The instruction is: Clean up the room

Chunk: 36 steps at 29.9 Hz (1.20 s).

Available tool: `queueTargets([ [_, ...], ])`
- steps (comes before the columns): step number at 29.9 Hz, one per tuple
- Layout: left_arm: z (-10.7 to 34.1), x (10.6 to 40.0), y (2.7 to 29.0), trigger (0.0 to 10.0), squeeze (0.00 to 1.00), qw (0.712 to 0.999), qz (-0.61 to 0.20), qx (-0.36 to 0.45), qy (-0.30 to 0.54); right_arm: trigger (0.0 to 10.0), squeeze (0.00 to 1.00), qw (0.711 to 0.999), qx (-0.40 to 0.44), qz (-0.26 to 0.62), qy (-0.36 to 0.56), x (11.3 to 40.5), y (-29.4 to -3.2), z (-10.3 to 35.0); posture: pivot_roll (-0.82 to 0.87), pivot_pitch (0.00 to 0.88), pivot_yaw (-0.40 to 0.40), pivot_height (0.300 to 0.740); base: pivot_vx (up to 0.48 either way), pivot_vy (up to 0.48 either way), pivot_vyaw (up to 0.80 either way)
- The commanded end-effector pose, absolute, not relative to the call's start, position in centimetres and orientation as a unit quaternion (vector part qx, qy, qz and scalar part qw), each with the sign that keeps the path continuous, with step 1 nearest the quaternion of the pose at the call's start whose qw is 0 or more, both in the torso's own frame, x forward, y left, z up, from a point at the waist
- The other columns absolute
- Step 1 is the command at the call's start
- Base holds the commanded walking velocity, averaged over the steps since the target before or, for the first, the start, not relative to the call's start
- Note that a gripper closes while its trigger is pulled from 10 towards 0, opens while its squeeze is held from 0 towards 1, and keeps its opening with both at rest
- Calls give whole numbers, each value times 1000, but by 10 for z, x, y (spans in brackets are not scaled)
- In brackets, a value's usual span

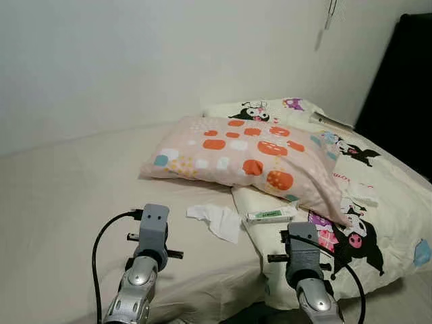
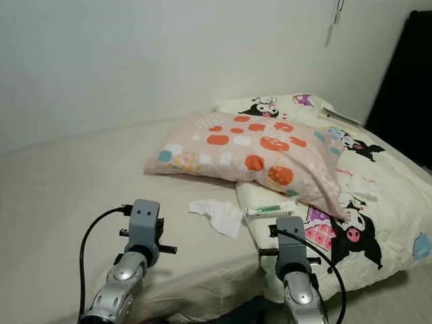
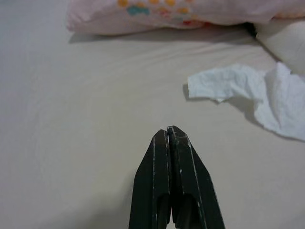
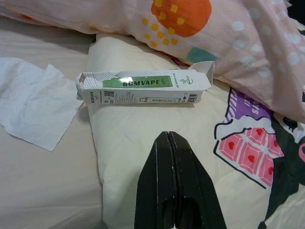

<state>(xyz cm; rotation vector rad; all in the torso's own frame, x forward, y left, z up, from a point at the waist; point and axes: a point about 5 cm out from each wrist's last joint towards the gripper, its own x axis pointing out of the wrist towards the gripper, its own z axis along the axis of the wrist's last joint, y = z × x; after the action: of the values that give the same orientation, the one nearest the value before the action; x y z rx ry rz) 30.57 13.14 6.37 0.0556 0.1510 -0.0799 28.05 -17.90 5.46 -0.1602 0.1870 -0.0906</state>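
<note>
The left gripper has its jaws pressed together, holding nothing, poised over bare cream bed sheet. A crumpled white tissue lies a little ahead of it and toward the robot's right, flat on the sheet, with open sheet between the two. The right gripper likewise has its jaws pressed together and empty, over the near edge of a cream quilt with a cartoon print. Just ahead of those jaws lies a small white carton with a green label, lengthwise across the quilt, its end flaps open, one end reaching the quilt's edge nearest the tissue. The tissue sits just beside that edge, down on the sheet. Beyond the carton, a pink pillow with orange and white spots rests partly over the cream quilt and partly on the sheet. To the robot's right spreads the cartoon-printed quilt, running to the bed's right edge. The wide stretch of sheet to the robot's left reaches back to the white wall.
</note>
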Motion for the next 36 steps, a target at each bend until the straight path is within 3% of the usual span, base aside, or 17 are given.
queueTargets([
  [1, 60, 302, 136, 10000, 0, 995, -41, 39, 84, 10000, 0, 991, -74, -41, 105, 281, -177, 51, 7, 71, 5, 578, 0, 0, 0],
  [8, 62, 296, 136, 10000, 0, 993, -75, 56, 75, 10000, 0, 990, -87, -18, 110, 292, -179, 53, 10, 87, 9, 578, 0, 0, 0],
  [9, 63, 295, 137, 10000, 0, 992, -84, 60, 70, 10000, 39, 989, -100, -6, 108, 296, -178, 55, 13, 97, 10, 578, 0, 0, 0],
  [10, 64, 294, 137, 10000, 0, 992, -93, 59, 65, 10000, 839, 988, -110, 4, 108, 301, -179, 57, 18, 107, 6, 578, 0, 0, 0],
  [11, 64, 294, 137, 10000, 0, 992, -93, 59, 65, 10000, 839, 988, -110, 4, 108, 301, -179, 57, 18, 107, 6, 578, 0, 0, 0],
  [12, 66, 294, 138, 10000, 0, 991, -100, 57, 61, 10000, 1000, 988, -116, 10, 104, 305, -180, 59, 18, 107, 6, 578, 0, 0, 0],
  [36, 108, 283, 153, 10000, 0, 985, -164, 49, 8, 10000, 1000, 983, -136, 104, 70, 375, -200, 127, 109, 262, -21, 578, 0, 0, 0],
])
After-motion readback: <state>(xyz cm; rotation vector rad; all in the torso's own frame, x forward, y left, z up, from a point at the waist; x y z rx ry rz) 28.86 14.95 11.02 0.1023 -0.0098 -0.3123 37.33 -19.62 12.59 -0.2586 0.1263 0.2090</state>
